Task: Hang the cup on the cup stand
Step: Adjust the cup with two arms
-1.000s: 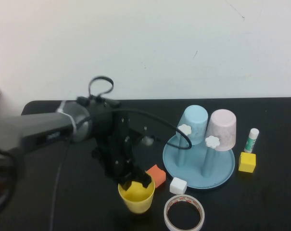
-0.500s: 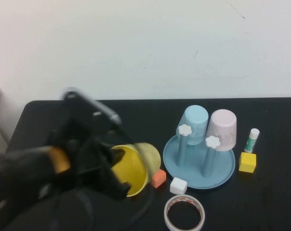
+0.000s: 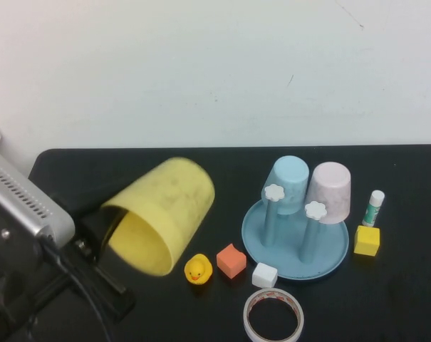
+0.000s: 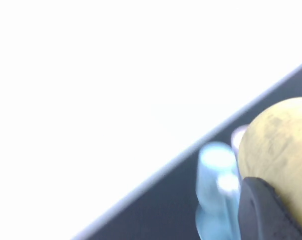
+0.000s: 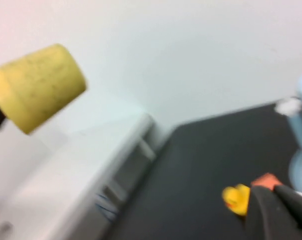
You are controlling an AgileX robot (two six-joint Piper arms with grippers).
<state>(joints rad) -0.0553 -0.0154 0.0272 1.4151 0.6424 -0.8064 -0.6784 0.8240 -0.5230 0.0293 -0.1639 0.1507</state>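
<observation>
Black tabletop point(image 3: 130, 164) against a white wall. My left pincer point(image 3: 101, 226), clamped on the cup point(image 3: 162, 214), holds it tipped above the left side, mouth down-left, presumably for inverting onto the cup stand point(image 3: 295, 246) toward the right edge. My right pincer point(image 5: 278, 210) is closed, empty.

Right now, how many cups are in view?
3: a plain yellow plastic cup held tilted in the left gripper; a light blue cup and pale pink cup inverted on the blue stand.
</observation>
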